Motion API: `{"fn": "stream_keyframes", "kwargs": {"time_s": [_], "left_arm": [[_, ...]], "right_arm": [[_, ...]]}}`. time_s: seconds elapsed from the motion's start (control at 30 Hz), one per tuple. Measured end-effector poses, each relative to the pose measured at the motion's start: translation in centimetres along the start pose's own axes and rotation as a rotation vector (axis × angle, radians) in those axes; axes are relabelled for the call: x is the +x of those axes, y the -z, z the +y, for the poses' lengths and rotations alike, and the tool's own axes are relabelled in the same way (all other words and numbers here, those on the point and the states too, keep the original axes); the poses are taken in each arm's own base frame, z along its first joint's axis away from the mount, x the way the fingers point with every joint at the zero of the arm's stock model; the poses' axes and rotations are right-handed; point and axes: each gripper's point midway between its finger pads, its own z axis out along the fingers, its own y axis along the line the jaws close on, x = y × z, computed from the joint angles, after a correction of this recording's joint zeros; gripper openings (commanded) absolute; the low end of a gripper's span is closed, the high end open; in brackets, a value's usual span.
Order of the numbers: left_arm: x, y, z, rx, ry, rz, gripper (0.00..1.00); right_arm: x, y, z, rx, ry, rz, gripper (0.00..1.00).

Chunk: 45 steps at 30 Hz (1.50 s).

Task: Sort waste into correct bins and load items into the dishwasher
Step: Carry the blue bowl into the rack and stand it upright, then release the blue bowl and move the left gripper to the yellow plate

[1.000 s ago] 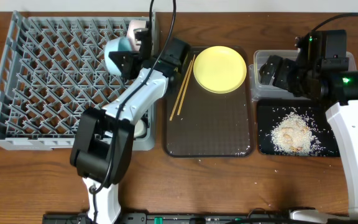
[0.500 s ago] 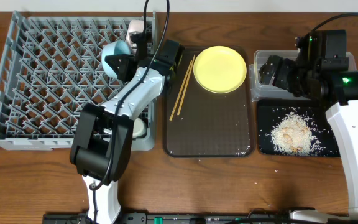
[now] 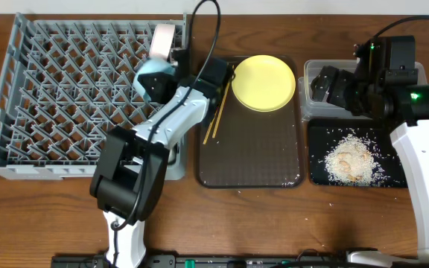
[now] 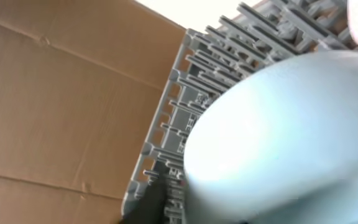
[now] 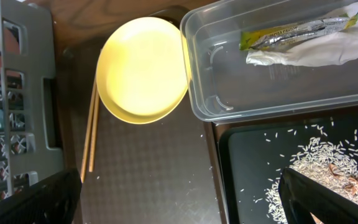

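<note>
My left gripper [image 3: 157,85] is opening to let go of the light-blue bowl [image 3: 153,71] over the right side of the grey dish rack [image 3: 58,89]. The bowl fills the lower right of the left wrist view [image 4: 278,137]. A small white cup [image 3: 162,39] stands in the rack's far right corner. The yellow plate [image 3: 264,82] and chopsticks [image 3: 217,104] lie on the dark-brown tray [image 3: 252,160]. My right gripper [image 5: 179,205] is open and empty above the clear tub [image 5: 278,81], which holds the green-and-orange wrapper [image 5: 291,31] and white tissue [image 5: 328,50]. Rice [image 3: 351,158] lies on the black tray [image 3: 317,167].
A white bowl [image 3: 170,154] shows partly under my left arm at the rack's near right corner. A few rice grains [image 3: 304,195] lie loose on the wooden table near the trays. The right arm hides most of the clear tub in the overhead view.
My left gripper has moved the light-blue bowl a little to the right, toward the rack's right edge. The right arm has not moved.
</note>
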Motion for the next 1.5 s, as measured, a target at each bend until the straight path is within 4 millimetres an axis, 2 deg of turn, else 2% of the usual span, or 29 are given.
{"fn": "stream_keyframes", "kwargs": {"time_s": [0.1,0.43,0.57,0.63,0.73,0.93,1.03,1.2,1.37,1.5], "left_arm": [[0.4,0.6,-0.8,0.042,-0.028,0.004,0.43],[2.6,1.7,-5.0,0.301,-0.075,0.105,0.59],[2.3,2.8,-5.4,0.426,-0.029,0.132,0.65],[1.7,3.7,-5.2,0.505,0.014,0.138,0.70],[-0.3,5.4,-4.2,0.631,0.121,0.115,0.77],[-5.2,10.2,-1.4,0.941,0.387,0.040,0.78],[-6.9,12.3,-1.4,1.075,0.514,0.056,0.80],[-7.9,14.5,-4.4,1.208,0.671,0.167,0.79],[-7.7,15.4,-10.2,1.246,0.735,0.282,0.79],[-6.3,15.5,-15.1,1.240,0.741,0.366,0.78]], "right_arm": [[0.0,0.0,0.0,0.000,0.000,0.000,0.99],[0.0,0.0,0.0,0.000,0.000,0.000,0.99],[0.0,0.0,0.0,0.000,0.000,0.000,0.99],[0.0,0.0,0.0,0.000,0.000,0.000,0.99],[0.0,0.0,0.0,0.000,0.000,0.000,0.99],[0.0,0.0,0.0,0.000,0.000,0.000,0.99],[0.0,0.0,0.0,0.000,0.000,0.000,0.99],[0.0,0.0,0.0,0.000,0.000,0.000,0.99],[0.0,0.0,0.0,0.000,0.000,0.000,0.99],[0.0,0.0,0.0,0.000,0.000,0.000,0.99]]}}
